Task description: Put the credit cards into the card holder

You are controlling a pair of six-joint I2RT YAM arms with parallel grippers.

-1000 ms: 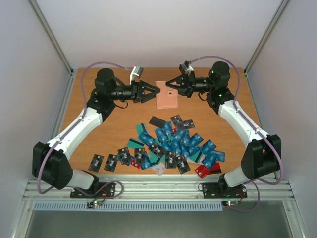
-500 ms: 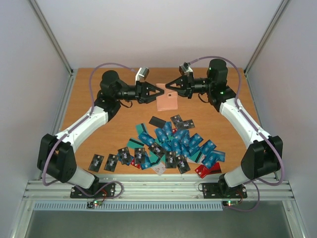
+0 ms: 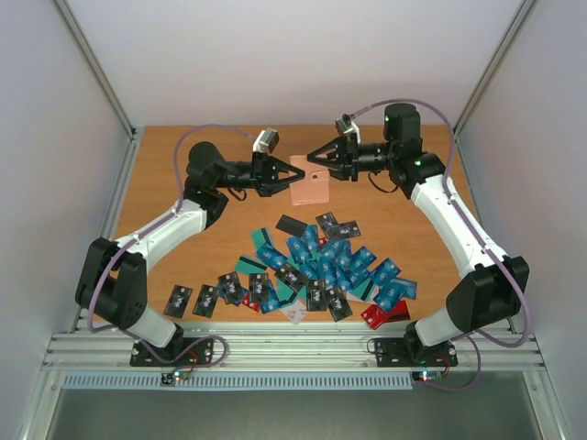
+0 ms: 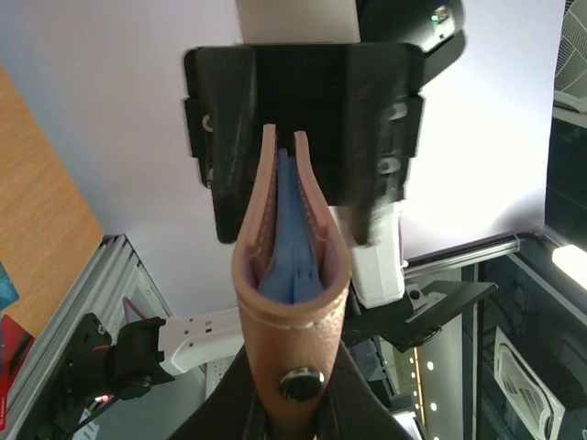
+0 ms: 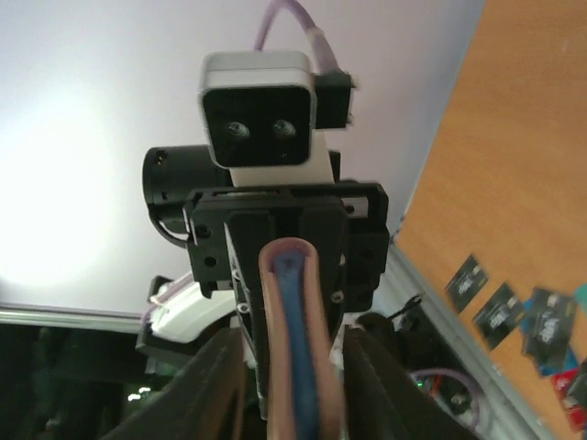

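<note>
We count one card holder (image 3: pixel 309 183): salmon pink, soft, with a stitched edge and a metal snap (image 4: pixel 301 383). It bulges around blue cards (image 4: pixel 289 229) whose number we cannot tell. It hangs between two grippers. The left gripper (image 3: pixel 282 170) pinches the end nearest it. The right gripper (image 3: pixel 316 158) straddles the opposite end, and we cannot tell whether it presses. Below both, loose credit cards (image 3: pixel 321 266), too overlapped to count, lie on the table (image 3: pixel 238 220).
</note>
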